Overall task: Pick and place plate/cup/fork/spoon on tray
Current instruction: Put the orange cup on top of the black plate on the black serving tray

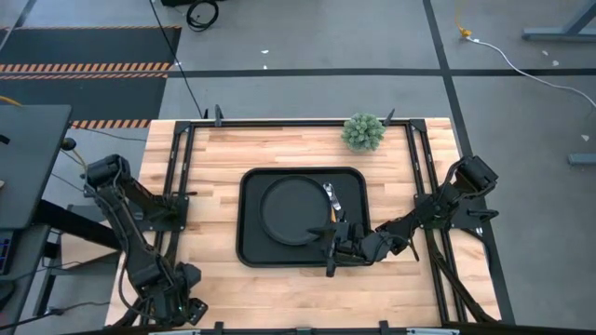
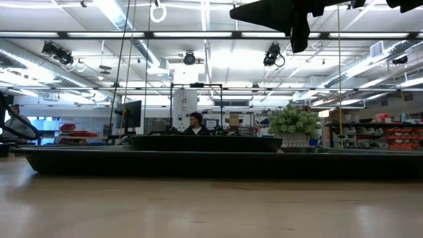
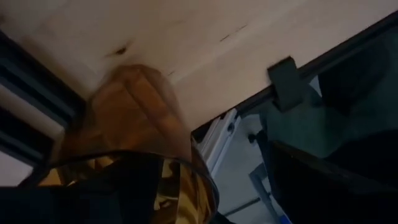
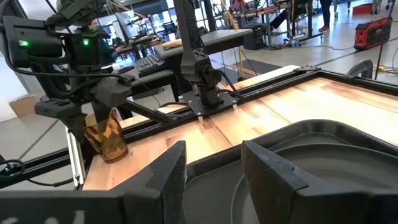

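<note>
A black tray [image 1: 250,244] sits at the centre of the wooden table [image 1: 419,288] in the overhead frame, with the round plate [image 1: 291,210] already lying inside it. A silver-headed utensil with an orange tip, seemingly the spoon [image 1: 331,201], rests on the plate's right edge, in the tray's right half. The fork cannot be made out in any view.

The right gripper [image 1: 332,249] reaches in from the right of the overhead frame and hangs over the tray's lower right corner. Its wrist camera shows the two dark fingers [image 4: 169,177] standing apart with nothing between them, above the tray rim and the plate's curve, a pose that fits a release or a pull-back after placing.

At the lower left of the overhead frame, the left gripper [image 1: 177,302] sits over the table's corner. The right wrist view catches it at left, still part open at the amber cup [image 4: 106,137], which stands upright just at the table's edge. The left wrist camera looks straight past the cup's faceted wall [image 3: 134,137], which leaves a wide gap to the right finger. The cup appears to be the next item due for the tray, well apart from it for now.

A green plant ball [image 1: 363,131] stands near the table's top edge, clear of the work. In the table-level view a person [image 2: 195,122] shows in the room beyond.
</note>
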`<state>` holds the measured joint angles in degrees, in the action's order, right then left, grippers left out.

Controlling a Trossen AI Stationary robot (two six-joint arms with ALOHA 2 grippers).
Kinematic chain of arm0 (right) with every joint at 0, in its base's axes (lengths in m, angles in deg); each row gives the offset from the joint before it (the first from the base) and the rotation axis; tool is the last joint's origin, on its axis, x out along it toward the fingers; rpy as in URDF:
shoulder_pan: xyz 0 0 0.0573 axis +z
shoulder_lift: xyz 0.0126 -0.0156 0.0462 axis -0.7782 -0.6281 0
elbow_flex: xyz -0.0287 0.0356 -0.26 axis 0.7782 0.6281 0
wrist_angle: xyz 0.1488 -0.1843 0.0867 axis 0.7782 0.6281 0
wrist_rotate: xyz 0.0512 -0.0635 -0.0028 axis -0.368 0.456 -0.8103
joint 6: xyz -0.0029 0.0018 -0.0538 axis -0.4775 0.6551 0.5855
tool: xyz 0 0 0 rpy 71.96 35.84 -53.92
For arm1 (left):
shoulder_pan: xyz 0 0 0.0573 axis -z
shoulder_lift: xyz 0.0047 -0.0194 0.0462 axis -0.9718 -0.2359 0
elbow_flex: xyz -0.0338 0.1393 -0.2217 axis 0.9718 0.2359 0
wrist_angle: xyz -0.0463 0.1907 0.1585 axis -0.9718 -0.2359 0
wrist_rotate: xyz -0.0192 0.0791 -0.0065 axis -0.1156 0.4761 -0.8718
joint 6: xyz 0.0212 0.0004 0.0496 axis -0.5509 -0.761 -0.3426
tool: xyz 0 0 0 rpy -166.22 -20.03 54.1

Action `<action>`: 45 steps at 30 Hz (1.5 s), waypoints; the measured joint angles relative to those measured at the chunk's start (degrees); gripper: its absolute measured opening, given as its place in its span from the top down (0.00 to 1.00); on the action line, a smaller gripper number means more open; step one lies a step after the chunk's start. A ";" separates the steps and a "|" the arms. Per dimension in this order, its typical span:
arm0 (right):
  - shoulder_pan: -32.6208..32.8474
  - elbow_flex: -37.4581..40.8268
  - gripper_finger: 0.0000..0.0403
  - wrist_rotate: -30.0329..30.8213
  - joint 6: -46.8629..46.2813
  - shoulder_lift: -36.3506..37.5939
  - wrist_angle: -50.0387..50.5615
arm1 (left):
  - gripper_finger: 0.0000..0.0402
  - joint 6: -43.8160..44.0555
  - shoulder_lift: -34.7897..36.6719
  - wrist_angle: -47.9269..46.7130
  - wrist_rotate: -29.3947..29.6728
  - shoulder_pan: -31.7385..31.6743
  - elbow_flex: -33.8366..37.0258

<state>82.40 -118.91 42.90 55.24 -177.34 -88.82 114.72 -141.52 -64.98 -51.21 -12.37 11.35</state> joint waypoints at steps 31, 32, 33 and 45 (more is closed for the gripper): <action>9.11 0.00 0.60 3.30 -0.52 0.04 -3.53 | 0.63 -25.83 -0.04 -3.69 8.41 -6.63 0.09; 9.15 0.00 0.60 3.33 -0.25 0.04 -3.54 | 0.65 -25.07 -0.04 -3.71 8.39 -6.21 0.09; 9.14 0.00 0.60 3.32 0.00 0.04 -3.53 | 0.68 -24.02 -0.04 -3.71 8.15 -5.80 0.09; 9.16 0.00 0.60 2.66 0.09 0.04 -3.48 | 0.97 -12.52 0.28 -9.69 0.98 -0.92 -0.22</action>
<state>91.56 -118.91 45.56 55.33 -177.29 -92.30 102.20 -141.24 -74.67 -50.23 -13.29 11.13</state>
